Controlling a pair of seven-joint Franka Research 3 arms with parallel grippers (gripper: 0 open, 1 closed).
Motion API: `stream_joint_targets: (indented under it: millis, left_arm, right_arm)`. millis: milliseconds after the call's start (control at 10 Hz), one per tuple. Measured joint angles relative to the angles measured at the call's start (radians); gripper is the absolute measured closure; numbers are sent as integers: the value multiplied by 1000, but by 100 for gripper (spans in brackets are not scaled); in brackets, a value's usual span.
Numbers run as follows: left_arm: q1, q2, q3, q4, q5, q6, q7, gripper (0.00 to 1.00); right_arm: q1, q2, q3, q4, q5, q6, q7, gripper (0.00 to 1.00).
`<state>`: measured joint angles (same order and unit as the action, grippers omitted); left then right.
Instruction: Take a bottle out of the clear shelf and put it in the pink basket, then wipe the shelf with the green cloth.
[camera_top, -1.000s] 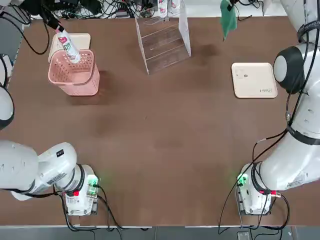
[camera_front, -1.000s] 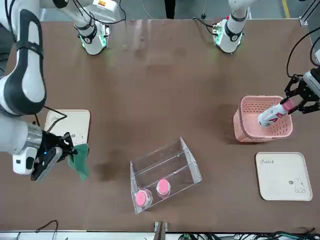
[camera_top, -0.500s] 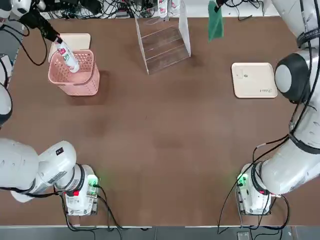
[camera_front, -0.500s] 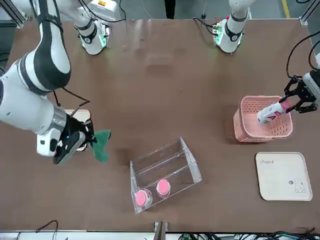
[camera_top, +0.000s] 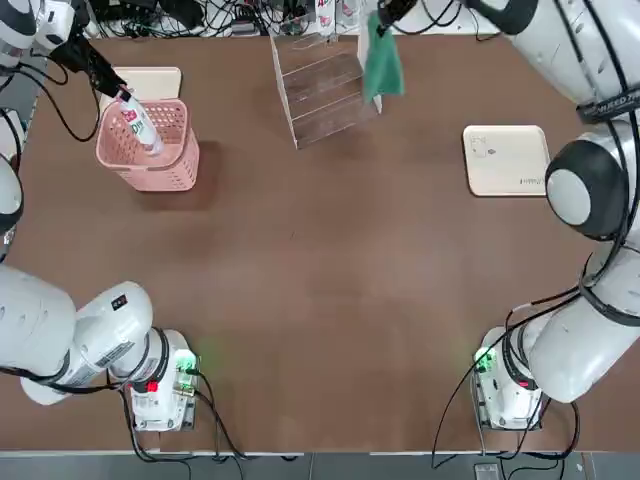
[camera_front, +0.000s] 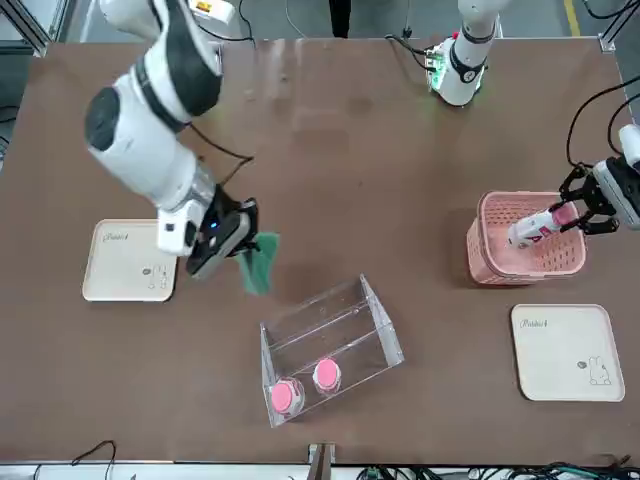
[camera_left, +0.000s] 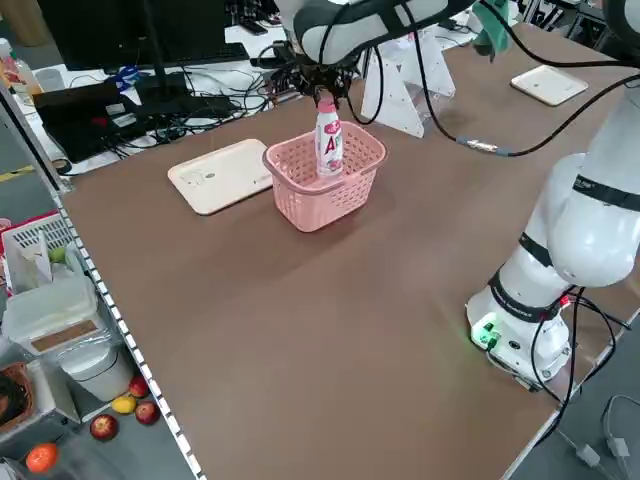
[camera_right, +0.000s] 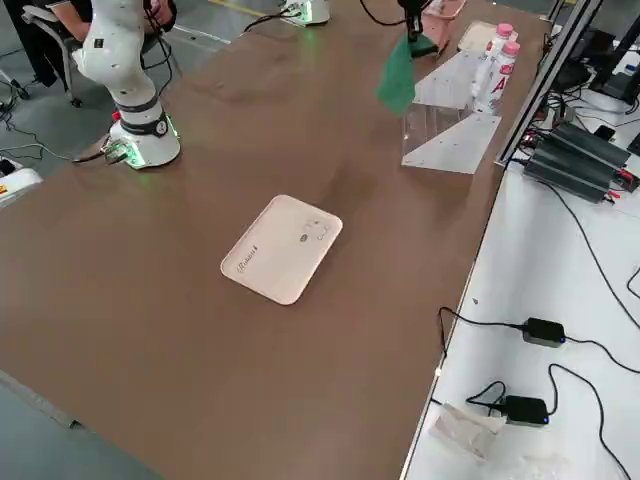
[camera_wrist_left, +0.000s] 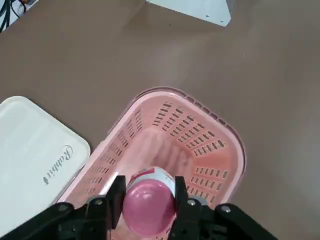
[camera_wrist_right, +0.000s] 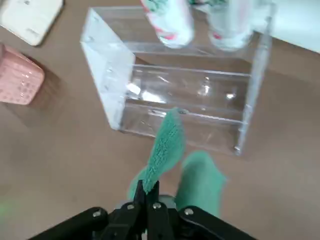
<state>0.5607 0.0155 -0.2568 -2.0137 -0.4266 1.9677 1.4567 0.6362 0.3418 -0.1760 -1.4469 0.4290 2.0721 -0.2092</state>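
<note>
The bottle (camera_left: 329, 143) hangs over the basket (camera_left: 314, 211), its neck gripped by the left hand (camera_wrist_left: 151, 195); letting go remains. Nearer the shelf (camera_wrist_right: 185, 92), the right hand (camera_wrist_right: 147, 190) pinches the cloth (camera_wrist_right: 167, 150). Wiping appears still to do; two more bottles (camera_front: 306, 386) stand on the shelf.

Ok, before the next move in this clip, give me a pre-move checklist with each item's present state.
1. Left gripper shut on the bottle: ok.
2. Bottle over the pink basket: ok.
3. Bottle released into the basket: not ok, the gripper has it by the cap end.
4. Right gripper, beside the clear shelf, shut on the green cloth: ok.
5. Cloth in contact with the shelf: not ok, it hangs short of it.
6. Shelf surface clean: cannot tell.
</note>
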Motion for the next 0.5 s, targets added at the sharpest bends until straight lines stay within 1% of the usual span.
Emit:
stream_joint_targets:
  millis: [200, 500]
  left_arm:
    - [1, 24, 0, -1, 46, 31, 21, 56]
    - [35, 77, 2, -7, 51, 83, 85, 56]
  right_arm:
    - [77, 5, 1, -15, 0, 134, 55, 97]
    - [131, 63, 5, -31, 0, 302, 65, 97]
